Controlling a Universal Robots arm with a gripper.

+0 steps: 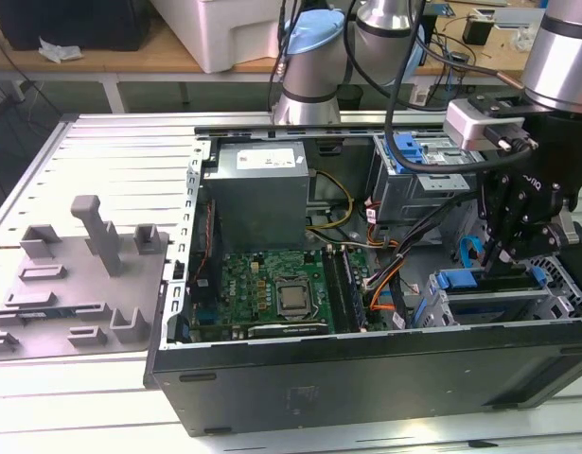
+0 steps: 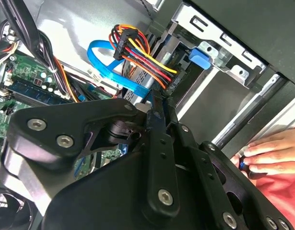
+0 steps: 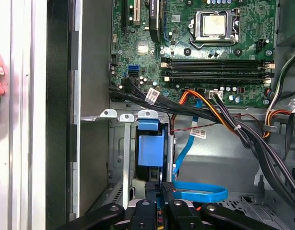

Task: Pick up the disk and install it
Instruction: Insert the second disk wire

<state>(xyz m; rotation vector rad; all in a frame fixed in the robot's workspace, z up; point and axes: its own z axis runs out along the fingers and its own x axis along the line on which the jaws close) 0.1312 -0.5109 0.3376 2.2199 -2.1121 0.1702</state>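
I see the grey power supply (image 1: 260, 189) just behind the green motherboard (image 1: 272, 284), inside the open computer case (image 1: 366, 378).

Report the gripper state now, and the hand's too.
Gripper: closed on the disk's blue carrier, at the drive cage.
Person's hand: resting by the case edge; what it holds cannot be told.

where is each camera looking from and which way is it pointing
Exterior view: off the arm, above and in front of the open computer case, looking down into it; the arm and gripper hang over the drive cage at its right.
First wrist view: on the wrist, looking along the gripper at the blue carrier and motherboard.
Second wrist view: on the wrist, looking past the gripper linkage at the cables.
Both wrist views share a person's hand at the case's edge.
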